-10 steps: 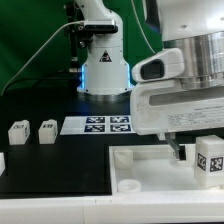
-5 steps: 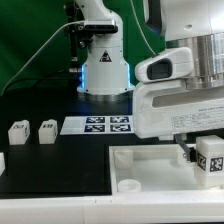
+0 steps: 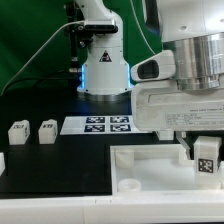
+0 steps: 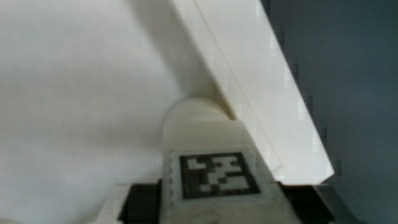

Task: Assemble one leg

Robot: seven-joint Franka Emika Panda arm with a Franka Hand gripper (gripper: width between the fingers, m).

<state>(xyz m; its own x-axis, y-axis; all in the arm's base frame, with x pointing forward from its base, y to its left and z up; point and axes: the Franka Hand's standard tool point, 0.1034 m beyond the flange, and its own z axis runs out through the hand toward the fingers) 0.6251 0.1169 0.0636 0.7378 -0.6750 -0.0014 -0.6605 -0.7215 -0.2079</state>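
Note:
My gripper (image 3: 204,160) is shut on a leg (image 3: 206,157), a small white block with a black-and-white tag. It holds the leg upright over the right end of the large white tray-like piece (image 3: 150,160). In the wrist view the leg (image 4: 215,165) sits between the two dark fingers (image 4: 143,203), its far end close to the tray's raised rim (image 4: 249,80). I cannot tell whether it touches the tray. Two more legs (image 3: 17,133) (image 3: 47,131) stand on the black table at the exterior view's left.
The marker board (image 3: 108,124) lies on the table behind the tray. The arm's white base (image 3: 105,65) stands behind it. Another white part (image 3: 2,160) shows at the exterior view's left edge. The tray has a round socket (image 3: 130,185) near its front left corner.
My gripper has closed on the leg, staying where it was. The other parts have not moved.

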